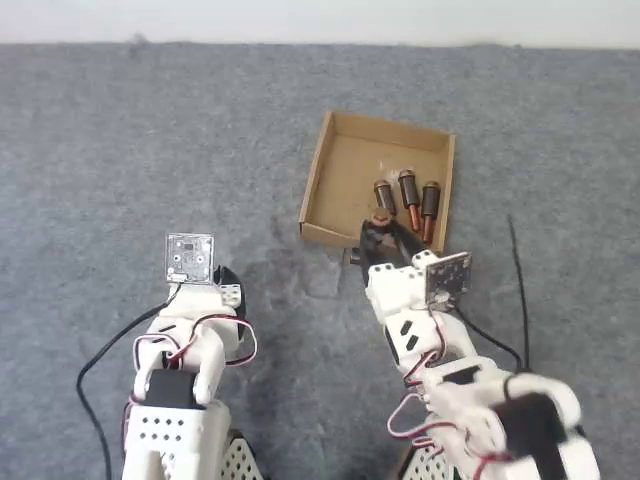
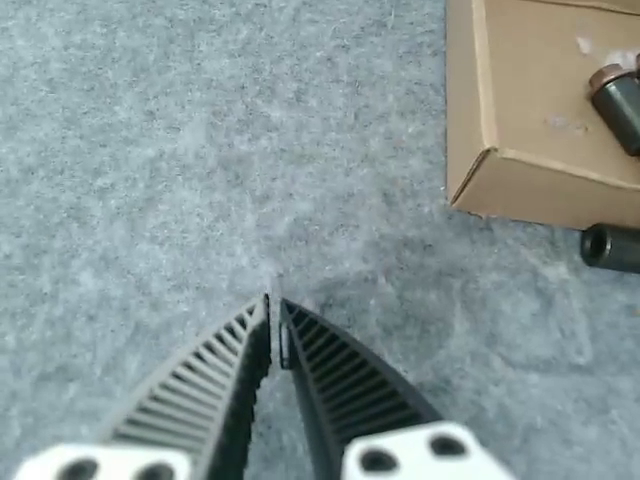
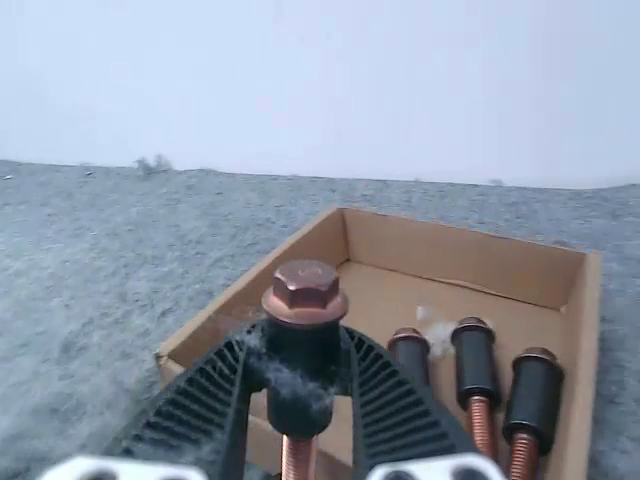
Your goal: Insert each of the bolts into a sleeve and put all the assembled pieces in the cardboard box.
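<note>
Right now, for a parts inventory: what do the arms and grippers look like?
The left arm and right arm are white with black motors, red, white and black wires and a square camera board. The left gripper and right gripper have black, ribbed, tapering fingers.

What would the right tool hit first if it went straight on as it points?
Probably the cardboard box: the right tool, shut on an assembled piece, sits at its near wall, pointing left of the three pieces inside. Whether it clears that wall is unclear.
</note>
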Controlling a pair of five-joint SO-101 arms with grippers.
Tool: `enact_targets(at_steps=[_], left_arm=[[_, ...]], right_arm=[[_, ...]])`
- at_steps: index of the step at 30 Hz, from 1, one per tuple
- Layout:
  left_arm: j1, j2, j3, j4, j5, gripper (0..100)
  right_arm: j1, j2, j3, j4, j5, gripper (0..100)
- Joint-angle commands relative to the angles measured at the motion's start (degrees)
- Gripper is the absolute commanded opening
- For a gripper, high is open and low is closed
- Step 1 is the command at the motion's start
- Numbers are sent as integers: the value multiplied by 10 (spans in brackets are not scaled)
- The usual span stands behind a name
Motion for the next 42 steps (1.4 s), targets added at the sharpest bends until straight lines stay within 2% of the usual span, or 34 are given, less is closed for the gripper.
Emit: enact_targets(at_steps=[1, 11, 17, 21, 25, 33, 42], left_arm=[[-3, -2, -3, 1, -4, 14], [-3, -1, -3, 1, -4, 13], [-3, -1, -3, 1, -4, 13], [-3, -1, -3, 1, -4, 13], [-3, -1, -3, 1, -4, 13], [-3, -1, -3, 1, -4, 13], [-3, -1, -3, 1, -4, 13]], right_arm=[[16, -103, 7, 95, -9, 6], [22, -425, 7, 534, -13, 6], [25, -634, 8, 763, -13, 6], [26, -754, 8, 869, -11, 6], [27, -838, 7, 930, -8, 6], [26, -841, -76, 1011, 16, 6], [22, -665, -287, 1109, 16, 6]])
